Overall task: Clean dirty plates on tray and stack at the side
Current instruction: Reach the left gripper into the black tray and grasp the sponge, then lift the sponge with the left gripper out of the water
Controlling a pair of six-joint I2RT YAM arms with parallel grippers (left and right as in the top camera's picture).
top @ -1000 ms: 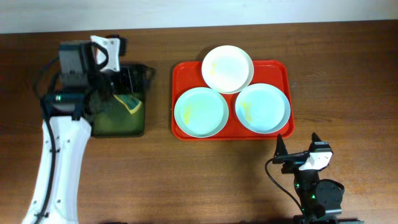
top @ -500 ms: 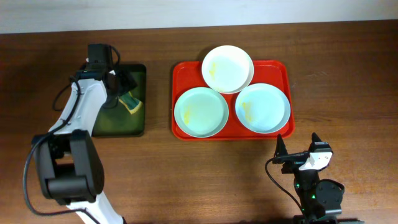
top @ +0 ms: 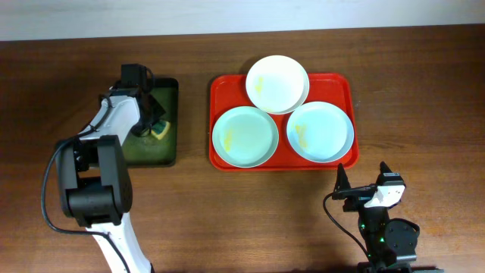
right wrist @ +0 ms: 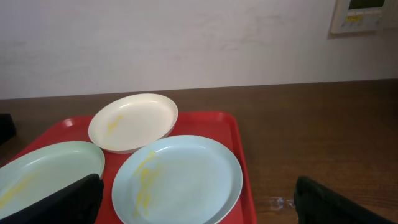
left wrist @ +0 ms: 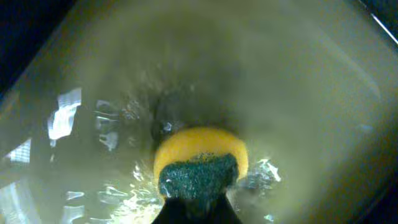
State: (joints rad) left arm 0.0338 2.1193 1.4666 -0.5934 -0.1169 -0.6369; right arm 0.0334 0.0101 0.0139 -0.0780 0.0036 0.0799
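Clasping a soaked sponge point(left wrist: 200, 163), left hand point(left wrist: 196, 208).

Even overhead light, soft shadows, left wrist view murky and blurred, glare beside sponge point(left wrist: 200, 163), plates point(right wrist: 177, 180) sharp

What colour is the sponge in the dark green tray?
The sponge is yellow with a dark green scouring pad, clearest in the left wrist view.

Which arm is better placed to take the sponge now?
Left. The left gripper is down in the dark green tray, right at the sponge; the right gripper sits open beside the red tray, far from it.
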